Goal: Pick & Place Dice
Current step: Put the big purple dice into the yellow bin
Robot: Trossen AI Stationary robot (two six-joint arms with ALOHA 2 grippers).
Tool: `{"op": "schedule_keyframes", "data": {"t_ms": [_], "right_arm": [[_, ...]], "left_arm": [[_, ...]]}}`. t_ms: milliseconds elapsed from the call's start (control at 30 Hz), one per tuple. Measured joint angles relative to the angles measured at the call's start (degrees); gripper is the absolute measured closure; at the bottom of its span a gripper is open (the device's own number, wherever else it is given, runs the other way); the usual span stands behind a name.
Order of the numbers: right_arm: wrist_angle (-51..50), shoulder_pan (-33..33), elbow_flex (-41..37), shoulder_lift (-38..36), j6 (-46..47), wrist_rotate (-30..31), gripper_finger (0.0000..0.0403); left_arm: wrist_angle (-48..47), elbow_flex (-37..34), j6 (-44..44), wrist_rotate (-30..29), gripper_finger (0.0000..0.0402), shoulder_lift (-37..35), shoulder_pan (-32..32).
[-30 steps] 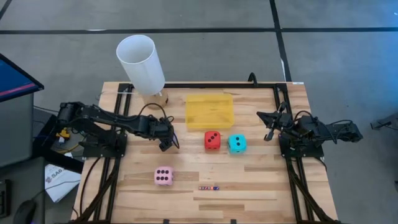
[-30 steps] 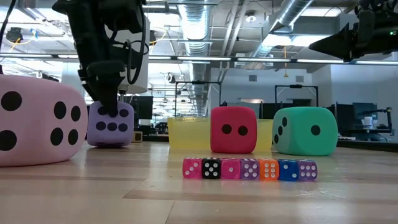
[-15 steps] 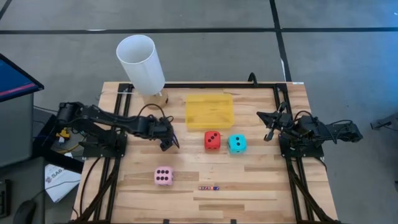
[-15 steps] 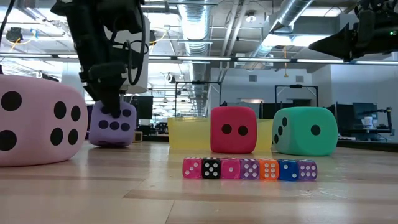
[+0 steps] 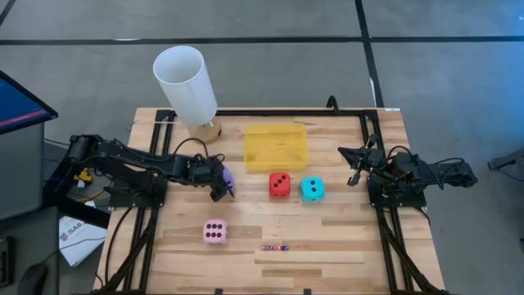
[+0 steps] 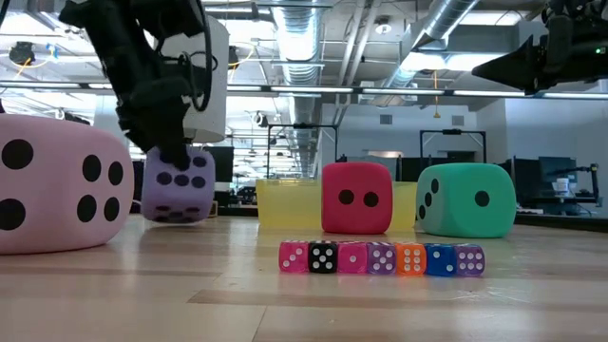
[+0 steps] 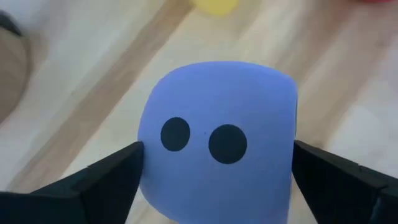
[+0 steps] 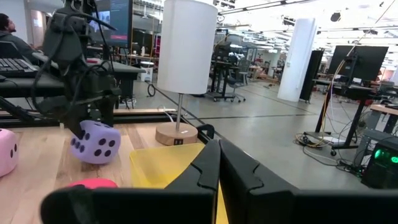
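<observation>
The purple die (image 7: 217, 162) sits between the fingers of my left gripper (image 5: 223, 183), left of the table's middle; it also shows in the low view (image 6: 178, 185) and the right wrist view (image 8: 94, 142). The red die (image 5: 279, 184) and cyan die (image 5: 311, 188) stand side by side on the table in front of the yellow tray. The pink die (image 5: 215, 232) rests nearer the front edge. My right gripper (image 5: 354, 176) waits shut above the table's right side, touching nothing. My left gripper pinches the purple die between its two fingers, one (image 7: 118, 174) on each of two opposite faces (image 7: 152, 168). The fingers slant down at it from the table's left. The die is tilted in the hold; whether its lower edge still touches the table I cannot tell.
A yellow tray (image 5: 277, 146) lies at the far middle. A white lamp (image 5: 186, 83) on a wooden foot stands at the far left. A row of tiny dice (image 5: 275, 247) lies near the front edge. Bare wood lies between the pink die and the right arm.
The purple die stood flat on the table under my left gripper; now it is tipped over in the hold, and its top has risen a little. The left gripper has tipped with it. The right arm has kept still.
</observation>
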Motion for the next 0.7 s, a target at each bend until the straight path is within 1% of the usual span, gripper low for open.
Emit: {"op": "schedule_keyframes", "data": {"t_ms": [67, 300, 467, 633, 700], "right_arm": [[0.0, 0.0, 0.0, 0.01, 0.02, 0.02, 0.04], [0.02, 0.0, 0.0, 0.01, 0.02, 0.02, 0.04], [0.0, -0.01, 0.0, 0.01, 0.02, 0.02, 0.04], [0.02, 0.0, 0.0, 0.0, 0.02, 0.02, 0.04], [0.01, -0.01, 0.0, 0.02, 0.02, 0.02, 0.04]], "left_arm": [[0.4, 0.02, 0.04, 0.8, 0.0055, -0.13, 0.04], [5.78, 0.11, 0.2, 0.35, 0.011, -0.23, 0.19], [10.79, 0.21, 3.46, 0.06, 0.0148, -0.28, 0.22], [11.5, -0.58, 3.25, 4.0, 0.0192, -0.42, 0.42], [12.17, -1.09, 3.19, 4.11, 0.0203, -0.54, 0.42]]}}
